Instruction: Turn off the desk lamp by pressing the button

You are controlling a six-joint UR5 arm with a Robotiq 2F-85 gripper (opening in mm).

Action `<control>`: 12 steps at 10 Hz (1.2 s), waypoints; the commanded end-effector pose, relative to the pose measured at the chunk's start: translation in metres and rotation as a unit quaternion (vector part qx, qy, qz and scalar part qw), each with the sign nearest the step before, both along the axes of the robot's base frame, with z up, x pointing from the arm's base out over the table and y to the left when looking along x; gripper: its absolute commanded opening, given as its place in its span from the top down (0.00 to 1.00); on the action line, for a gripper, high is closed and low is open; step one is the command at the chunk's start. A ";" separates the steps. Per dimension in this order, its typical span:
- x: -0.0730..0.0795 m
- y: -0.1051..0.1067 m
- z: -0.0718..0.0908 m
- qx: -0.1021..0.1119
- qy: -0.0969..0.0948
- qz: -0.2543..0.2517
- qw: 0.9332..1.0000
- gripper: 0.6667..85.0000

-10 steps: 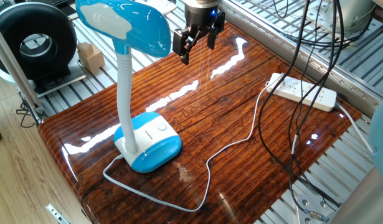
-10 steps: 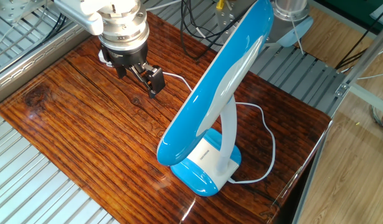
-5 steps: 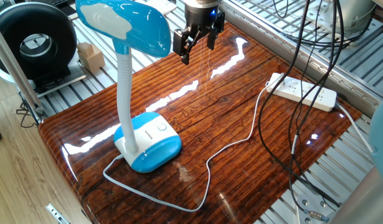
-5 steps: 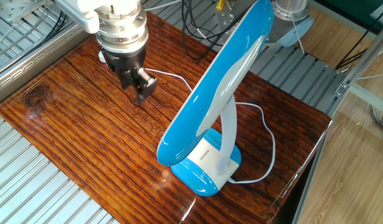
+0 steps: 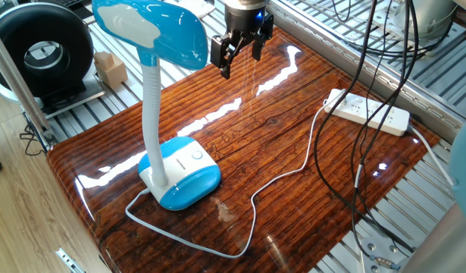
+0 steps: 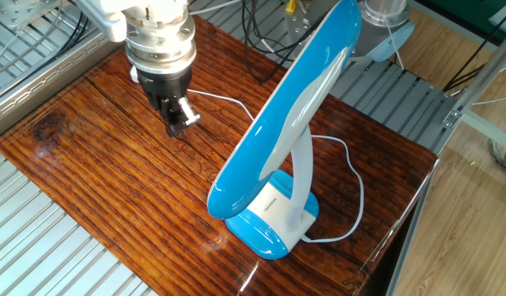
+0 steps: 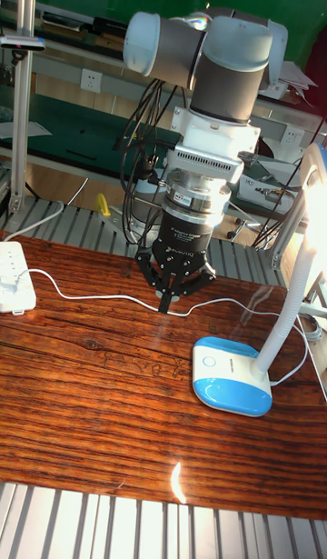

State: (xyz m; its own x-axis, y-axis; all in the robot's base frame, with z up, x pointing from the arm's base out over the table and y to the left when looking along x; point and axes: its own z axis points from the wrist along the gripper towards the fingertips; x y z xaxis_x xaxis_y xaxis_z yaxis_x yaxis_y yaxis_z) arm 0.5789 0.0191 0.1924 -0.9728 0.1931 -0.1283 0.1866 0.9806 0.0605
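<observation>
Hovering above glossy grained wooden table (image 5: 293, 152), black gripper (image 5: 240, 53) has fingers closed, holding nothing. Blue-white plastic desk lamp (image 5: 168, 121) stands well apart, round white button (image 7: 210, 362) on rounded base.

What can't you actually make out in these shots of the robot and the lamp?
- The button: in the other fixed view, hidden behind the desk lamp, whose head blocks the base top.
- Lamp head: in the tall fixed view, cut off by the right edge.
- The arm: in both fixed views, cut off by the top edge.
</observation>
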 end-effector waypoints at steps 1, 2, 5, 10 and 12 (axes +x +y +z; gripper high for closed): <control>-0.007 0.015 -0.003 0.030 -0.011 -0.012 0.999 0.99; -0.013 0.019 -0.007 0.033 -0.015 -0.010 0.999 0.99; -0.021 0.037 -0.015 0.063 -0.018 -0.036 0.997 0.99; -0.018 0.050 -0.017 0.072 -0.029 -0.078 0.994 0.99; -0.019 0.060 -0.022 0.065 -0.048 -0.093 0.992 0.99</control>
State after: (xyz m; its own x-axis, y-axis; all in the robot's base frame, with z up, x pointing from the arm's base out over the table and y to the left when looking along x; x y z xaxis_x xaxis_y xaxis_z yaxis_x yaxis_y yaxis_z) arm 0.5590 0.0664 0.1725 -0.9267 0.3441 -0.1514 0.3141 0.9300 0.1908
